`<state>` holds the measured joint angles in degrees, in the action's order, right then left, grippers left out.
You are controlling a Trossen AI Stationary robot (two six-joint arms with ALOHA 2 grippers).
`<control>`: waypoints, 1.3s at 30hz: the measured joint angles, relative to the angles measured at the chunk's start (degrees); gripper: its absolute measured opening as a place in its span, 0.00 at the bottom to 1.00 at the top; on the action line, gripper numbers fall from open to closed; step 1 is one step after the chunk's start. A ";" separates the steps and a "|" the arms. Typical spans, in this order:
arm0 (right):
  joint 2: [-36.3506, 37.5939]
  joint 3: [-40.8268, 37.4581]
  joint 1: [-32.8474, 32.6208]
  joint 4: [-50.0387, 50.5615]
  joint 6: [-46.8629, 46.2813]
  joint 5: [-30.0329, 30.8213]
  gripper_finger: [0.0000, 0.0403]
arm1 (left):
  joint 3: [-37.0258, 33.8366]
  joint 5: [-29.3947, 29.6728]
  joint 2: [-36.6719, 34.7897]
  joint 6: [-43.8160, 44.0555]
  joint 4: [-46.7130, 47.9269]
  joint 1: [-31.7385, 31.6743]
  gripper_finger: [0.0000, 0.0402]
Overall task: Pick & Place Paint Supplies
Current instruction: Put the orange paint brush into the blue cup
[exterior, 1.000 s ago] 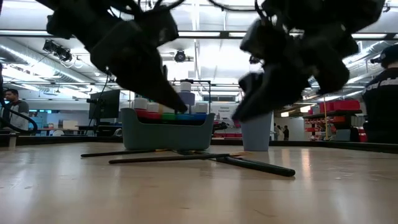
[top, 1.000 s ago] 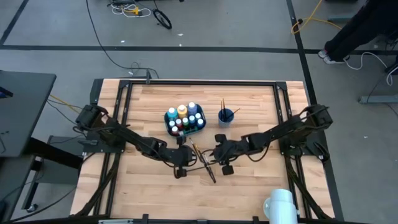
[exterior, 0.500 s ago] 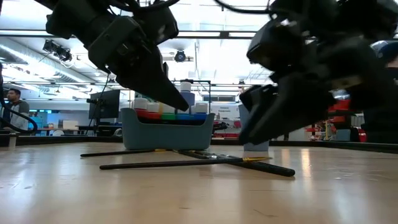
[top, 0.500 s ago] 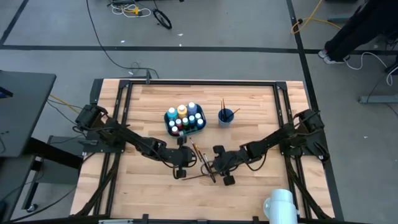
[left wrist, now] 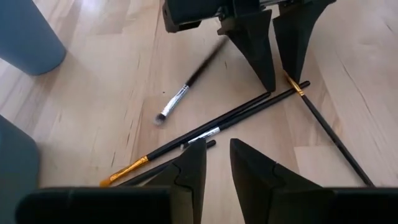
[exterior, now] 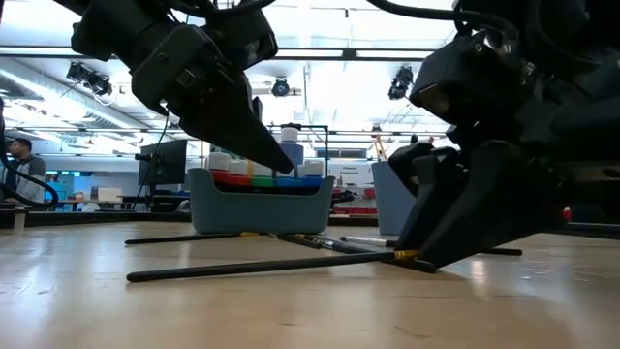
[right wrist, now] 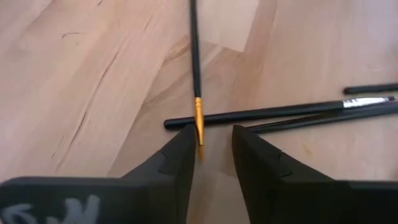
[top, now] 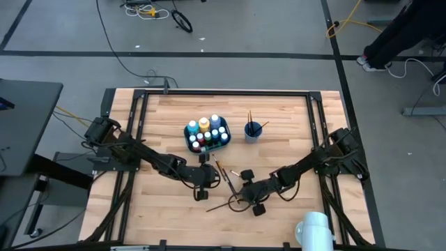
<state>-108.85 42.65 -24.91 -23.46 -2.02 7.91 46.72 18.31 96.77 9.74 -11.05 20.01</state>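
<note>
Several thin dark paintbrushes (top: 224, 174) lie crossed on the wooden table, near of the teal bin (exterior: 262, 208) that holds the white-capped paint bottles (top: 207, 131). One gold-ferruled brush (exterior: 262, 266) lies with its ferrule end across the handle end of another, closer to the near edge. My right gripper (right wrist: 214, 134) is open by a narrow gap, its tips down at the table on that brush's ferrule end. My left gripper (left wrist: 219, 146) is open by a narrow gap. It hangs above the table (exterior: 281, 163) beside the crossed brushes and touches nothing. My right gripper has the brush's gold ferrule end (right wrist: 199, 127) between its fingertips, lying against the inner side of one finger (right wrist: 183, 146); the gap is wider than the brush. The fingers slant down from above and stand in line with the brush. The whole brush rests flat on the table (exterior: 405, 254).
The blue cup (top: 253, 130) with brushes standing in it is right of the bin. A white cylinder (top: 315, 229) sits at the table's near right edge. Bare wood stretches along the near side. A person (exterior: 15, 155) is in the room behind.
My right gripper has moved toward the table's near edge, coming down to the table. The gold-ferruled brush has gone along with it: its ferrule end has slid toward the near edge and the brush has turned, now lying with that end across the end of one of the crossed brushes.
</note>
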 joint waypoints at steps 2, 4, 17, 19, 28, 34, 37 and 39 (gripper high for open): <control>-0.07 0.00 0.04 -0.16 1.28 -1.16 0.24 | 0.00 0.00 0.00 -0.18 0.00 0.02 0.20; -0.17 -0.02 0.04 -0.98 2.50 -2.25 0.19 | 0.00 -0.02 0.00 -0.16 0.00 0.00 0.20; 8.39 -0.26 0.04 3.62 10.69 0.82 0.02 | 0.00 0.00 0.00 -2.38 0.00 0.00 0.20; 11.87 -0.26 0.04 7.31 13.10 4.86 0.01 | 0.00 -0.10 -0.28 -4.23 0.27 0.31 0.20; 27.99 6.72 -0.45 42.61 19.35 24.90 0.00 | 0.00 13.92 -9.64 -10.64 3.04 4.50 0.20; 28.81 18.90 1.49 68.71 24.31 33.46 0.00 | 0.02 22.46 -16.55 -10.12 4.60 5.51 0.20; 28.56 23.89 3.12 78.92 26.53 38.81 0.00 | 0.04 22.62 -18.03 -9.20 5.08 5.66 0.20; 28.60 26.33 5.01 84.74 25.63 42.05 0.00 | 0.10 22.60 -17.92 -9.79 5.37 5.67 0.20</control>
<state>-80.25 68.98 -19.89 61.28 23.62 49.96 46.82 40.91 78.86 -0.04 -5.67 25.68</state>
